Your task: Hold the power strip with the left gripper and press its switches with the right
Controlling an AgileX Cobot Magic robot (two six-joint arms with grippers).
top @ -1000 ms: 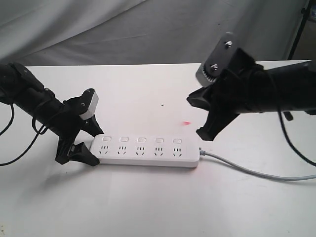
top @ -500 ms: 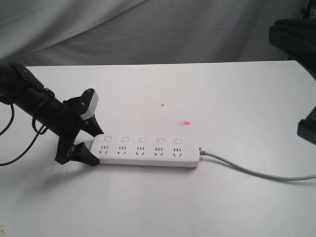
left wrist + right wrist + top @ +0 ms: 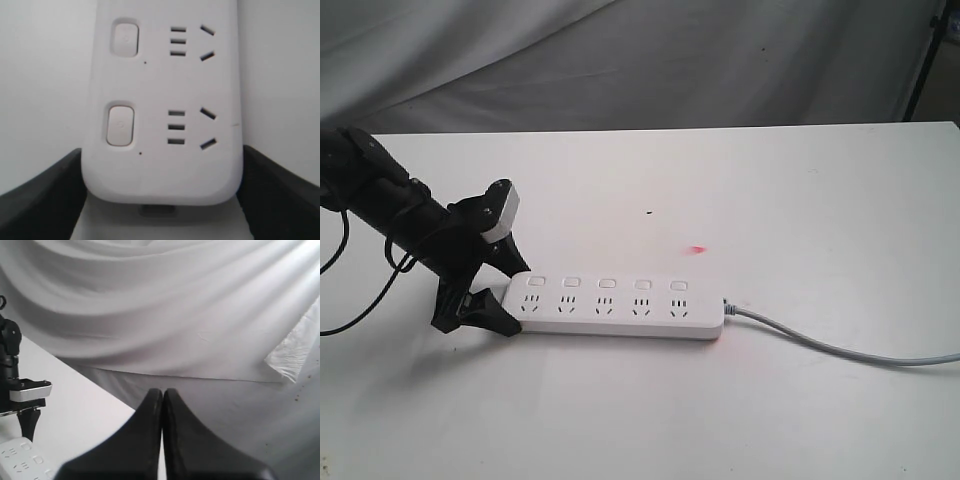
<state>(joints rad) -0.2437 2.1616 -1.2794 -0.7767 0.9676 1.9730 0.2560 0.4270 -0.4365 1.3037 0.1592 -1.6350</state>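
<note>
- The power strip (image 3: 620, 305) lies flat on the white tabletop (image 3: 770, 190), lengthwise across the exterior view, and it has not shifted over the last second. Its grey cable (image 3: 840, 350) trails off from the far end.
- The five switches (image 3: 607, 284) sit in a row above the sockets. We cannot tell from their look whether any has been pressed.
- The left gripper (image 3: 500, 292) keeps its hold on the cable-free end. In the left wrist view its jaws are clamped on the strip's rounded end, one against each long edge.
- The change is on the other side. A second ago the right arm hung above the cable end, half a second ago it was only at the frame's edge, and now it is gone from the exterior view.
- The right gripper (image 3: 163, 405) has its jaws pressed together, tips touching. Its camera looks mostly at the draped cloth (image 3: 175, 315), with the strip (image 3: 20, 460) only in a corner, well apart.
- We judge that the holding half of the task stands, while the pressing hand has pulled away: either the pressing is finished or the arm must come back down over the switches.
</note>
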